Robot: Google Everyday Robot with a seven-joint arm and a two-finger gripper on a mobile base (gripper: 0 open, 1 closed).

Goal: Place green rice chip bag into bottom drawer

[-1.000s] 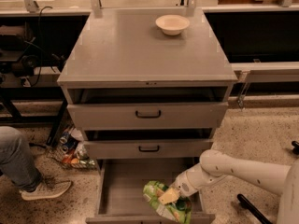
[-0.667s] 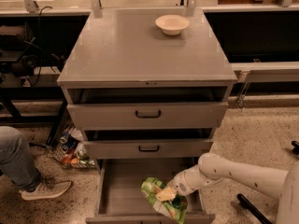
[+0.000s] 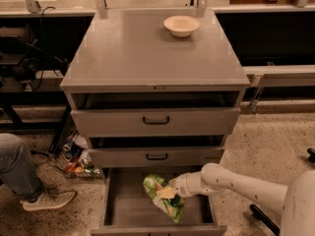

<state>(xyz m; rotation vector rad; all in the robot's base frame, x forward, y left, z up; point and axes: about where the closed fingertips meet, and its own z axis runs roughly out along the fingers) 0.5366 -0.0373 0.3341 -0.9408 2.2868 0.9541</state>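
Grey cabinet (image 3: 147, 58) on speckled floor, cream bowl (image 3: 181, 25) on top. Bottom drawer (image 3: 125, 200) pulled open. Hand (image 3: 171, 191) closed on green chip bag (image 3: 170, 208), held tilted over drawer interior.

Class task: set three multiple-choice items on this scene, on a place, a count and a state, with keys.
1. Where is the cream bowl? A on the cabinet top; B on the floor; C in a drawer.
2. How many black handles show? A one; B two; C four.
3. The bottom drawer is: A shut; B pulled open; C taken out.
Key: 1A, it sits on the grey top. 2B, one above the other. 3B, the gripper holds the green rice chip bag over its interior.
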